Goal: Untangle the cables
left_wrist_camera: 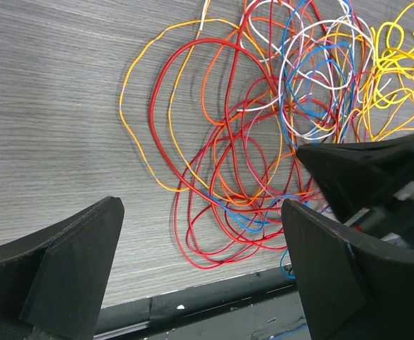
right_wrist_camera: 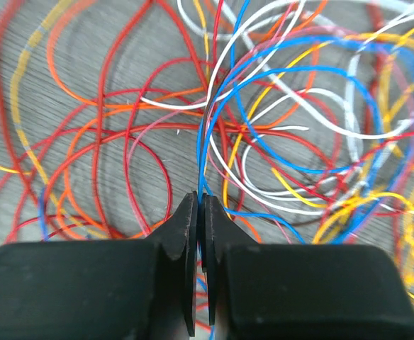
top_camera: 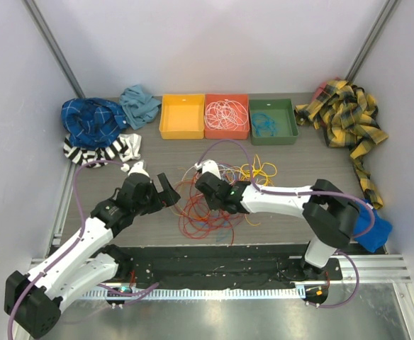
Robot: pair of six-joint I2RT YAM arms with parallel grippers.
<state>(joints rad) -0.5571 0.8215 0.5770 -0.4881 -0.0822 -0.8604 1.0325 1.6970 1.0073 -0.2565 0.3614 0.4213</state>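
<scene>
The cables (top_camera: pixel 217 205) sit in a heap in the middle of the top view. If I pull hard on the blue cable (right_wrist_camera: pixel 200 156), I think it could drag the whole heap and make tighter knots. Red, orange, white, yellow and blue loops cross all over. My right gripper (right_wrist_camera: pixel 201 202) pinches that blue cable. My left gripper (left_wrist_camera: pixel 203 212) is spread wide over the heap.

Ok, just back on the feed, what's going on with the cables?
The right gripper is shut on a blue cable in the mixed tangle on the table. The left gripper hangs open over the red loops, holding nothing. The tangle is not yet separated.
</scene>
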